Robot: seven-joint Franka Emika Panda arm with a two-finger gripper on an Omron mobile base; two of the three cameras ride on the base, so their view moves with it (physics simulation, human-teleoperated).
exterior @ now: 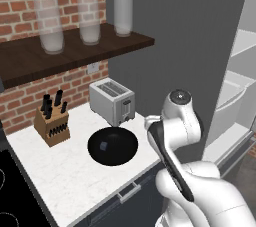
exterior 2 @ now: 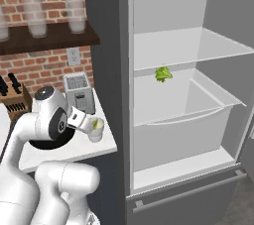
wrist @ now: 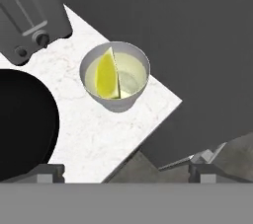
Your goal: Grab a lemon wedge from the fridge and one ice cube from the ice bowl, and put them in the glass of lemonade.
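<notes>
Looking down through the hand view, the glass of lemonade (wrist: pixel 115 76) sits near the right edge of the white counter (wrist: pixel 99 134), close to its front right corner, right beside the dark side wall of the fridge (wrist: pixel 197 45). Inside the glass the lemon wedge (wrist: pixel 107 76) stands on edge in the pale liquid, with a paler lump beside it that could be ice, hard to tell. The gripper (wrist: pixel 126 172) hangs above the counter with its jaws spread wide and nothing between them; the glass lies ahead of the fingertips (wrist: pixel 49 172), well apart from them. The ice bowl (wrist: pixel 22 124) sits on the counter just beside the glass, the toaster (wrist: pixel 29 16) behind it toward the wall. In the right base view the fridge stands open, a green leafy item (exterior 2: pixel 163 74) on its middle shelf (exterior 2: pixel 198 53).
</notes>
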